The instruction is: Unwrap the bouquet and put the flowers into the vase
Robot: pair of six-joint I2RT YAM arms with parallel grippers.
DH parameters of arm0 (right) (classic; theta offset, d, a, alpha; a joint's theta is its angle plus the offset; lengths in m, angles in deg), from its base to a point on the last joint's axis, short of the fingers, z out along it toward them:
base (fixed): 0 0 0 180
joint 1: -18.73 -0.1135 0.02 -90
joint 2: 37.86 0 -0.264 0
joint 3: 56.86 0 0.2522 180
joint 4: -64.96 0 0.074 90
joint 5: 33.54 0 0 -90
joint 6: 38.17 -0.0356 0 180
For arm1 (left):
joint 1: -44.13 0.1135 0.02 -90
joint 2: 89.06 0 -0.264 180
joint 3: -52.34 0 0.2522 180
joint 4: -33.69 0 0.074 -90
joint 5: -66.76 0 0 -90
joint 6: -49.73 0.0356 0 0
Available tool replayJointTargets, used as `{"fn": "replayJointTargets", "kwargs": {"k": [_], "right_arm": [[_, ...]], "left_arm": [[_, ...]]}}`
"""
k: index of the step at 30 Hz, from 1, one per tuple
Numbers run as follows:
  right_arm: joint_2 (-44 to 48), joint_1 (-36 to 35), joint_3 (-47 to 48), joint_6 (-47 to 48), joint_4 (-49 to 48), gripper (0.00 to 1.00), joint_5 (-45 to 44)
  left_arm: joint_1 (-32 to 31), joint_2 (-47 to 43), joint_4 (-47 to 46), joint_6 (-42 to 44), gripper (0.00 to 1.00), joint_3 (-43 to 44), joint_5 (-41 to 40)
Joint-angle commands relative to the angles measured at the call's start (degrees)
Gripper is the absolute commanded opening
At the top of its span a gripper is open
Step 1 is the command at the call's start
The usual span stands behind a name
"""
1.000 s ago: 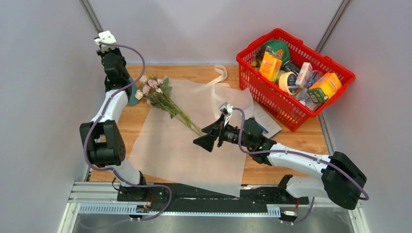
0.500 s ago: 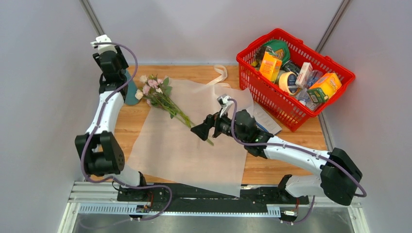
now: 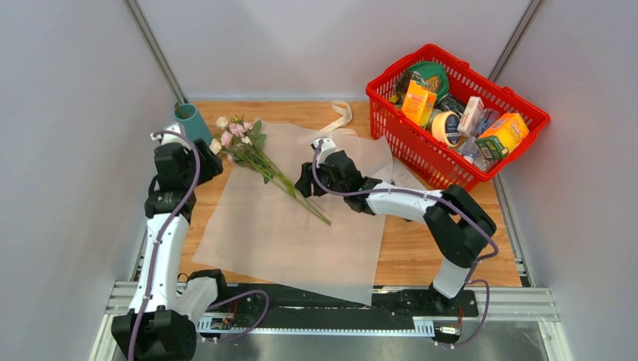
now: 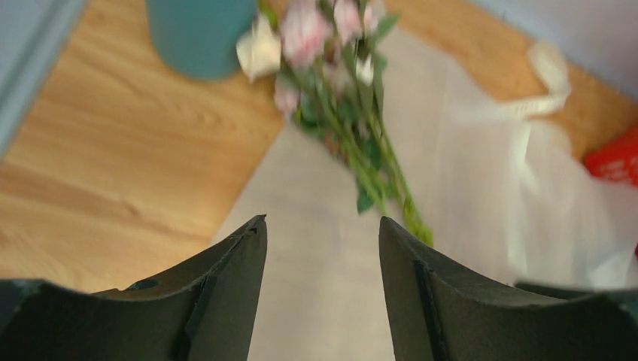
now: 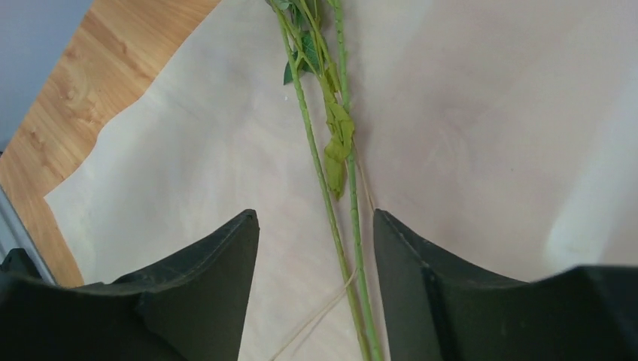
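Note:
The bouquet is undone: its white paper [image 3: 301,226] lies spread flat on the table, and the cream ribbon [image 3: 342,116] lies loose at the back. The flowers [image 3: 242,141], pink and cream roses, rest on the paper with their thin green stems [image 5: 350,248] running toward the middle. A teal vase [image 3: 192,122] stands upright at the back left, also seen in the left wrist view [image 4: 199,37]. My left gripper [image 3: 211,162] [image 4: 322,222] hangs open near the paper's left edge, holding nothing. My right gripper [image 3: 303,183] [image 5: 316,214] is open, its fingers straddling the stems without touching them.
A red plastic basket [image 3: 519,113] full of boxes and tape rolls stands at the back right. A small printed card [image 3: 414,188] lies beside it under the right forearm. Grey walls close the table on the left, back and right.
My left gripper opened and drew back toward the near side. My right gripper moved down toward the stems and its jaws narrowed around them.

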Motion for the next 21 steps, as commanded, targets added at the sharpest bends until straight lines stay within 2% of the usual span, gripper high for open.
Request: {"fn": "replayJointTargets", "kwargs": {"k": [1, 4, 7, 12, 16, 21], "right_arm": [[-6.7, 0.7, 7.6, 4.0, 0.0, 0.56, 4.9], [-10.8, 0.8, 11.3, 5.5, 0.4, 0.45, 7.4], [-13.8, 0.8, 14.6, 6.6, 2.1, 0.43, 6.8], [-16.5, 1.1, 17.7, 8.2, 5.2, 0.36, 6.6], [-16.0, 0.9, 17.2, 6.9, 8.1, 0.38, 5.7], [-16.5, 1.0, 17.9, 10.1, 8.1, 0.38, 4.6]], "left_arm": [[0.3, -5.1, 4.5, -1.0, 0.65, -7.7, 9.8], [0.3, -8.8, 5.8, 0.1, 0.64, -11.7, 7.3], [0.3, -10.8, 4.4, -0.8, 0.64, -12.5, 10.2], [0.3, -11.7, 4.5, -1.3, 0.64, -12.3, 8.9], [0.3, -11.5, 4.4, -1.6, 0.64, -12.3, 10.0], [0.3, -11.3, 4.3, -1.9, 0.64, -12.3, 10.6]]}}
